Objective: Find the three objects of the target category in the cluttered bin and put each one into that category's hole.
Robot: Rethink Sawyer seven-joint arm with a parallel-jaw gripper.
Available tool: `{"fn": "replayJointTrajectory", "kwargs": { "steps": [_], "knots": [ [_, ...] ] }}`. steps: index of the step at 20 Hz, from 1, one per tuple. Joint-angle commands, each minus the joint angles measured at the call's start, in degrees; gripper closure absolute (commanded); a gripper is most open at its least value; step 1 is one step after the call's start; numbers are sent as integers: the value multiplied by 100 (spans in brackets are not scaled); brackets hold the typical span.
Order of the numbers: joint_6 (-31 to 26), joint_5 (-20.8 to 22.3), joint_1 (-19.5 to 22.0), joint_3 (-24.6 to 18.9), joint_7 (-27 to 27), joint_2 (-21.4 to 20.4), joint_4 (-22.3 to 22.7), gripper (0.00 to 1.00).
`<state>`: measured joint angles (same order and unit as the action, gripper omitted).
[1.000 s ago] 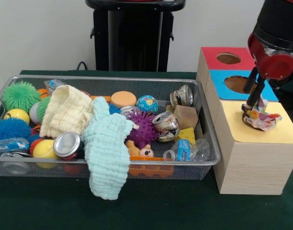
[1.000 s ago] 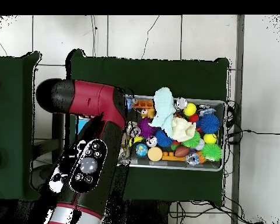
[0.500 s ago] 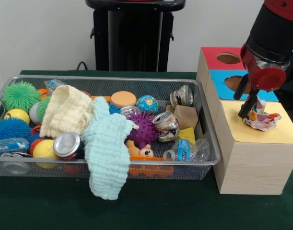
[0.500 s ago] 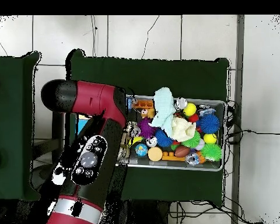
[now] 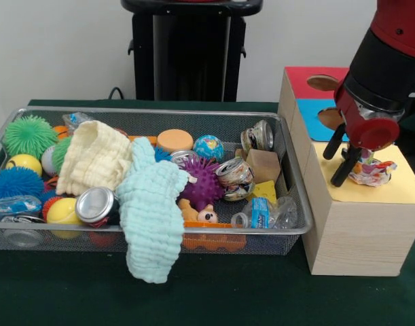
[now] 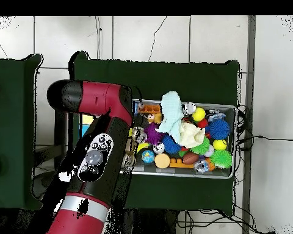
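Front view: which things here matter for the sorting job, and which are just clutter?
In the job:
- tool, open
- crumpled wrapper, lying on the yellow top
- box with holes
- wire bin

Lying about, as far as I can tell:
- yellow cloth
- mint cloth
- purple spiky ball
- orange disc

A bin (image 5: 289, 170) full of clutter sat on the table (image 5: 214, 299), a box (image 5: 356, 217) just right of it, crumpled wrapper (image 5: 371, 171) on top.

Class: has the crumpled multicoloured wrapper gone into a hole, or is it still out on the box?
Out. The crumpled multicoloured wrapper lies on the wooden box's yellow top panel, beside the open gripper.
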<state>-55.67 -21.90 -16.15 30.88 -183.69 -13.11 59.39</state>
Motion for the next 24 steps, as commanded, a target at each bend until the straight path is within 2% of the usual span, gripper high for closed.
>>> {"fn": "replayJointTrajectory", "kwargs": {
  "steps": [1, 8, 19, 24],
  "knots": [
    [-534, 146, 252, -379, -124, -111, -74, 0],
    [-697, 6, 207, -452, -336, -178, -271, 0],
    [-794, 79, 306, -487, -57, -503, -134, 0],
    [-453, 90, 422, -647, 195, -561, 28, 0]
  ]
}}
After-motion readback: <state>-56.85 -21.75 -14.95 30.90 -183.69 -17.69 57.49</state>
